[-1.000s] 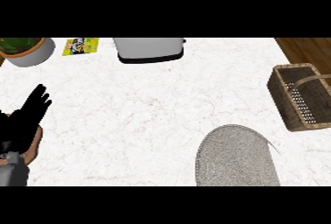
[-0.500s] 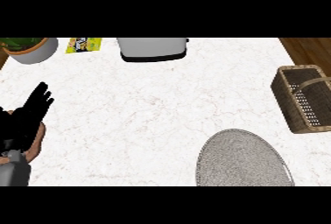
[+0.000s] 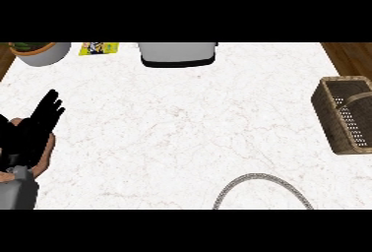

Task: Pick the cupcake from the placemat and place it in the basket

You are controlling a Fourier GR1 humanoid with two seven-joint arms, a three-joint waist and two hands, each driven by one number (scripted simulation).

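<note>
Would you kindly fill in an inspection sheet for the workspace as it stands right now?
Surface: white marbled counter.
Job's things: wicker basket at right edge; only the grey placemat's rim shows at bottom; cupcake nothing seen.
Clutter: potted plant, yellow packet, white appliance along the far edge.
Hands: left hand open, resting at left edge, fingers up; right hand nothing seen.
Cables: nothing seen.
Surroundings: wooden floor top right.

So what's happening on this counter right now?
Nothing is being handled at the moment. The robot's left hand rests open at the left edge of the white counter. A wicker basket sits at the right, and only the rim of a grey placemat shows at the bottom. No cupcake is in view.
</note>
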